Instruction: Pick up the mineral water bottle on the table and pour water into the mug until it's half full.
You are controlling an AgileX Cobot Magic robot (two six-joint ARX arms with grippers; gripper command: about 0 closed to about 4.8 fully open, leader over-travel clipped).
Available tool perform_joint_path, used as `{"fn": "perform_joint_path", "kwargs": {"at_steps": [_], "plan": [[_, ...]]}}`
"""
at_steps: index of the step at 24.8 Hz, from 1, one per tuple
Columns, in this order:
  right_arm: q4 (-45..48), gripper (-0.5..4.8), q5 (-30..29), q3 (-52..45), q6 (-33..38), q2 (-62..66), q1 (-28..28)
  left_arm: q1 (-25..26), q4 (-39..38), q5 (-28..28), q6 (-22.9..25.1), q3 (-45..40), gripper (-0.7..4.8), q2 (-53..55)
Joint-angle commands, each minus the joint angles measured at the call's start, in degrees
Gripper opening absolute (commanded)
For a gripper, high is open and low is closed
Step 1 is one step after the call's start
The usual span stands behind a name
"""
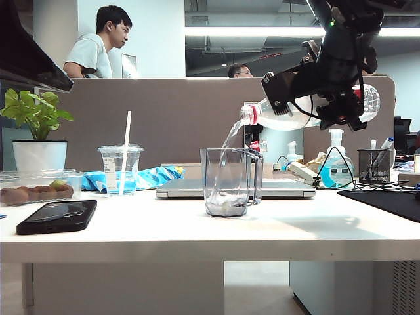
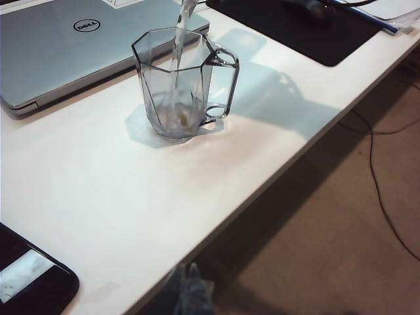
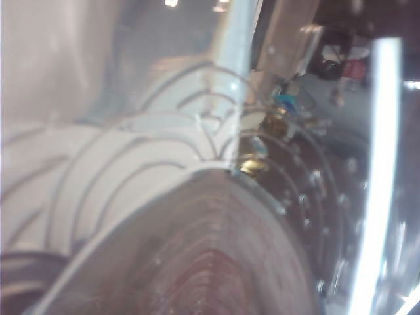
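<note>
- Right gripper (image 1: pixel 342 108), above the table's (image 1: pixel 197 230) right side, clamps the ribbed clear plastic mineral water bottle (image 1: pixel 289 113), tipped level.
- A thin stream falls into the angular glass mug (image 1: pixel 230 182) at mid-table.
- Left gripper: shut and empty, up high at left.

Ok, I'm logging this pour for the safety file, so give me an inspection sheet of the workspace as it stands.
Surface: white table, no spill seen.
Job's things: bottle tipped near level above the mug; stream falls into the mug, water low at its bottom.
Clutter: laptop behind the mug, phone, lidded cup with straw, food box, plant, pump bottle, pen holder, black mat.
Grippers: right gripper shut on the bottle, up high at right; left gripper shut and empty, up high at left.
Cables: several at the table's right end.
Surroundings: partition, two people behind it.
</note>
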Motion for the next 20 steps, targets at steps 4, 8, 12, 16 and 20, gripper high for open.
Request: {"fn": "perform_joint_path", "kwargs": {"at_steps": [4, 8, 12, 16, 20], "plan": [[1.68, 2.52, 0.50, 0.44, 0.02, -0.48, 0.09, 0.07, -0.17, 0.17, 0.42, 0.26, -0.05, -0.11], [1.68, 2.52, 0.92, 0.44, -0.15, -0.48, 0.09, 0.07, -0.17, 0.20, 0.42, 0.26, -0.05, -0.11], [1.68, 2.52, 0.90, 0.44, -0.15, -0.48, 0.09, 0.07, -0.35, 0.20, 0.39, 0.26, -0.05, -0.11], [1.68, 2.52, 0.94, 0.44, -0.15, -0.48, 0.09, 0.07, -0.74, 0.20, 0.42, 0.26, -0.05, -0.11], [1.68, 2.52, 1.03, 0.44, -0.17, -0.48, 0.09, 0.07, -1.05, 0.20, 0.39, 0.26, -0.05, -0.11]]}}
